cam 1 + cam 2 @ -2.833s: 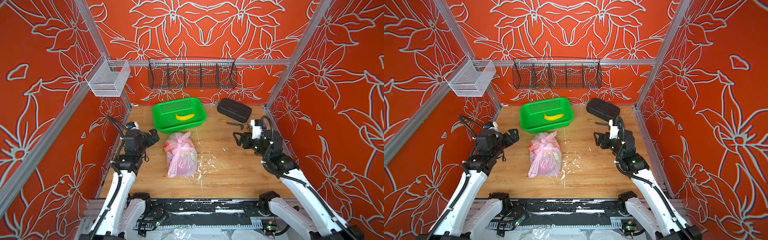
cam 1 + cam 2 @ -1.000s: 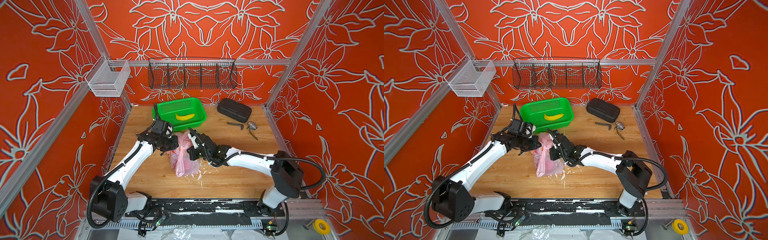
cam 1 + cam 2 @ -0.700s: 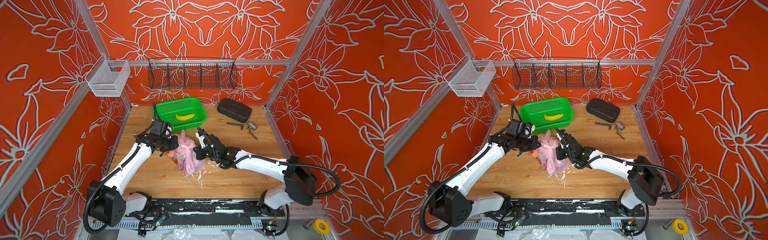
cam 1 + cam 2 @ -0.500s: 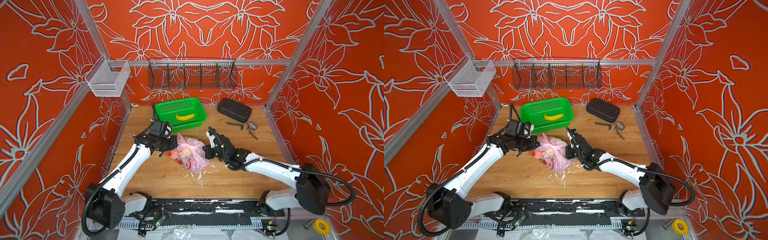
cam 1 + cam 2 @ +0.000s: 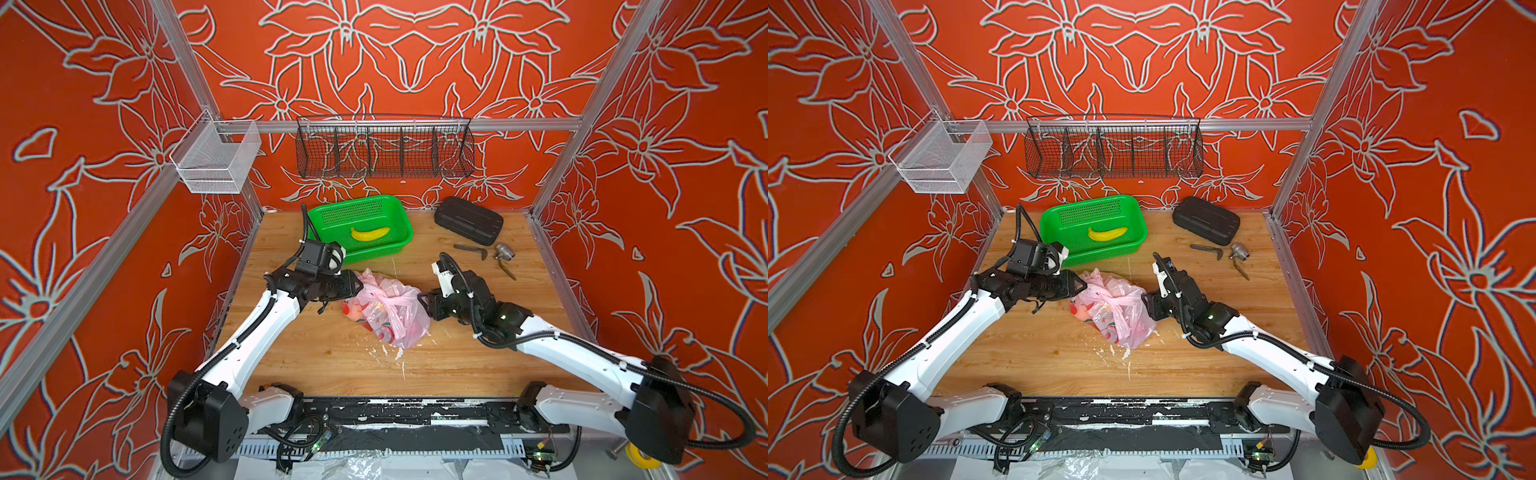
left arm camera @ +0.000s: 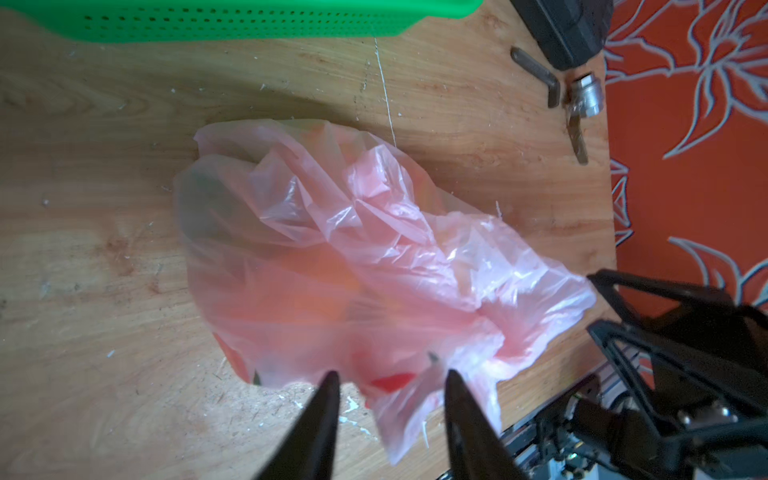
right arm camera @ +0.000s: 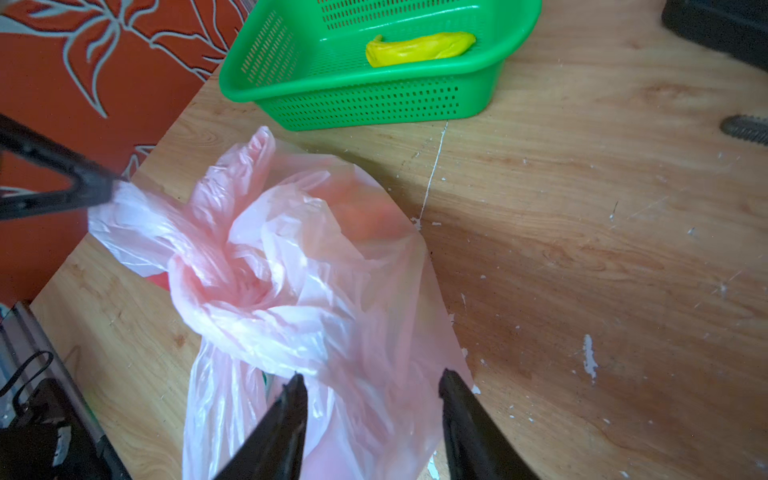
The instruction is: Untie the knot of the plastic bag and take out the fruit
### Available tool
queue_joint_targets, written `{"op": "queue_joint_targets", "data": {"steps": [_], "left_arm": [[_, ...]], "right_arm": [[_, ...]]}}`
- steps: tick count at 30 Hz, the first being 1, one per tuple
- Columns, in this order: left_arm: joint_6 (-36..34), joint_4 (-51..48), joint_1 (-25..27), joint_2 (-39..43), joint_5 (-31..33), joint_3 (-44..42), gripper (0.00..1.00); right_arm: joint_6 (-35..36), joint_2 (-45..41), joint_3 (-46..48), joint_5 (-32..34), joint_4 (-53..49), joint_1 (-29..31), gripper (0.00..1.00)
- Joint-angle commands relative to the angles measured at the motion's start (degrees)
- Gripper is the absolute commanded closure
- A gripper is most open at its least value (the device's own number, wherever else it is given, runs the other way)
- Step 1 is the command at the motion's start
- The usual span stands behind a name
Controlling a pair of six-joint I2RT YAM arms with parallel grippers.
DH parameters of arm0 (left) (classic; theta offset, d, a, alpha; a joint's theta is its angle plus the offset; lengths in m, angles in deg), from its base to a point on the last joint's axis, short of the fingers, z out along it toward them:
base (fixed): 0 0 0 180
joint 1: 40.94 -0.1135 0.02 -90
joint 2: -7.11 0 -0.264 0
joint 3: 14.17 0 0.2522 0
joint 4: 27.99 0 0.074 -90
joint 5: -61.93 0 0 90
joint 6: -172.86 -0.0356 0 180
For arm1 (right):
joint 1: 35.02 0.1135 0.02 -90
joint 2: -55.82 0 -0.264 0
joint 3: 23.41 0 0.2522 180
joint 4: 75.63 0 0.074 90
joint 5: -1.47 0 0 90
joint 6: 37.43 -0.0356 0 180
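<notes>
Lying on the wooden table just in front of the green basket, the plastic bag is slumping on its side between the two arms. The knot of its twisted handles is sitting tied on the upper side. The left gripper is pointing at the end of the bag nearer the left wall, with its jaws standing apart and gripping nothing. Only loose film and bare wood are showing between them, though in the right wrist view one of its fingertips is touching a handle loop. The right gripper is facing the opposite end with its jaws likewise spread, and a fold of pink film is lying between them unpinched. In both top views the two grippers are flanking the bag, each at its edge. The fruit is showing as orange and reddish shapes through the translucent film, all inside the bag. A yellow banana is lying alone in the basket. A black case, a bent metal key and a small metal fitting are sitting well apart from the bag, toward the far right corner.
</notes>
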Motion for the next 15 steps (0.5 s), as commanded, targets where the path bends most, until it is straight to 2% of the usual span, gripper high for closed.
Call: {"op": "queue_joint_targets", "data": {"steps": [1, 5, 10, 15], "left_arm": [[-2.6, 0.0, 2.0, 4.2, 3.9, 1.0, 0.48], [-5.7, 4.5, 5.4, 6.8, 4.2, -0.2, 0.43], [-11.2, 5.4, 8.0, 6.1, 5.0, 0.3, 0.39], [-14.1, 6.3, 8.2, 5.9, 4.6, -1.1, 0.36]], "right_arm": [[7.5, -2.0, -4.4, -1.7, -3.0, 2.0, 0.45], [16.0, 0.9, -9.6, -6.2, -6.5, 4.2, 0.45], [28.2, 8.3, -15.4, -13.6, -10.6, 6.3, 0.44], [32.9, 16.3, -19.3, -13.7, -12.6, 6.4, 0.42]]}}
